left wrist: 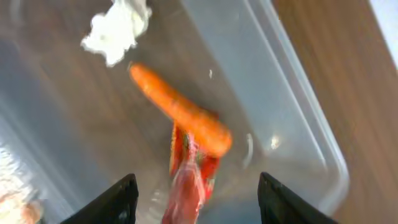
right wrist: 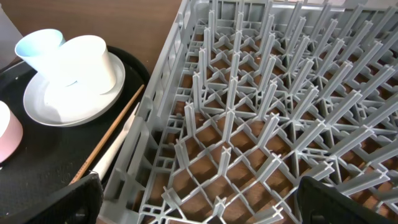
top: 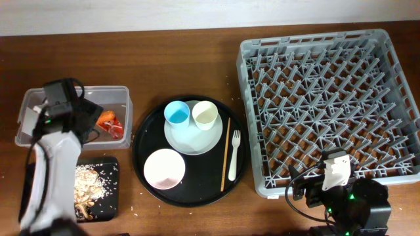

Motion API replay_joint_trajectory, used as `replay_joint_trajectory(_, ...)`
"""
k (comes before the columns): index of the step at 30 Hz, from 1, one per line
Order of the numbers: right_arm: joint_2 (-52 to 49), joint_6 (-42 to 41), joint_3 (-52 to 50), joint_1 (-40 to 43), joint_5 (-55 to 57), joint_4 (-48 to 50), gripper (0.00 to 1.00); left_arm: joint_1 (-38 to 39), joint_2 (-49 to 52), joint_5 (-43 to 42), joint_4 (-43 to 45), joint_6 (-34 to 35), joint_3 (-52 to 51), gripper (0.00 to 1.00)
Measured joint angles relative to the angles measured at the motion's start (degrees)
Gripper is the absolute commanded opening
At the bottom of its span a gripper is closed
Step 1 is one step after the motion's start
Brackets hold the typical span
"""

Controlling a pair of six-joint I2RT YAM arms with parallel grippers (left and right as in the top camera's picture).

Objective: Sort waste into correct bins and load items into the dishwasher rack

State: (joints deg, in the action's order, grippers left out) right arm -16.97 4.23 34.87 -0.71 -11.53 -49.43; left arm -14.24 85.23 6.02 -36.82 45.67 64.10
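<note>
Though the waste already lies in the two bins, the coming move, I judge, is to lift the carrot out of the clear tub with the left hand. The dishwasher rack point(top: 248, 111) fills the right part of the tabletop point(top: 164, 59) up to the back edge and holds nothing yet. The right hand point(right wrist: 199, 199) hovers above the rack's corner at the front right corner of the tabletop, its fingers wide apart with nothing between them.

Just beside the rack's left wall lies the round black tray point(top: 203, 178), so the items on it are to the left of this hand, and the left arm is about as near to them. The clear tub point(top: 111, 90) stands at the left edge. The left hand point(left wrist: 199, 199) hangs over it, fingers also apart. The shallow black tray point(top: 108, 203) sits at the front left corner.

On the round tray, the pale plate point(top: 190, 144) is toward the back and the pinkish bowl point(top: 164, 168) toward the front edge. The light-blue cup point(top: 176, 113) and the cream cup point(top: 205, 115) stand upright on the plate. At the tray's right side the chopstick point(top: 226, 154) and the white fork point(top: 233, 154) lie side by side. Their long axes run from back edge to front edge, parallel to the rack wall.

Inside the tub are the carrot point(left wrist: 180, 112), the red wrapper point(left wrist: 185, 183) partly under the carrot's end, and the tissue point(left wrist: 118, 28), a little apart. The wrapper is blurred and seems to touch neither finger. The food scraps point(top: 85, 180) lie in the shallow tray.
</note>
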Motion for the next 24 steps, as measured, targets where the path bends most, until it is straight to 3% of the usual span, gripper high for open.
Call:
replay_joint_trajectory(6,-0.1,0.0,0.0,0.0,0.0,0.0,0.98,0.6,-20.3,-12.0,-22.3,-10.6,3.2,0.64)
replay_joint_trajectory(11,-0.1,0.0,0.0,0.0,0.0,0.1,0.99,9.8,-25.4,-16.9,-35.1,-18.2,3.3,0.56)
replay_joint_trajectory(16,-0.1,0.0,0.0,0.0,0.0,0.1,0.99,21.7,-25.3,-17.7,-36.0,-20.7,3.3,0.55)
replay_joint_trajectory(24,-0.1,2.0,0.0,0.0,6.6,0.1,0.99,26.1,-21.9,-17.5,-34.9,-21.1,3.3,0.55)
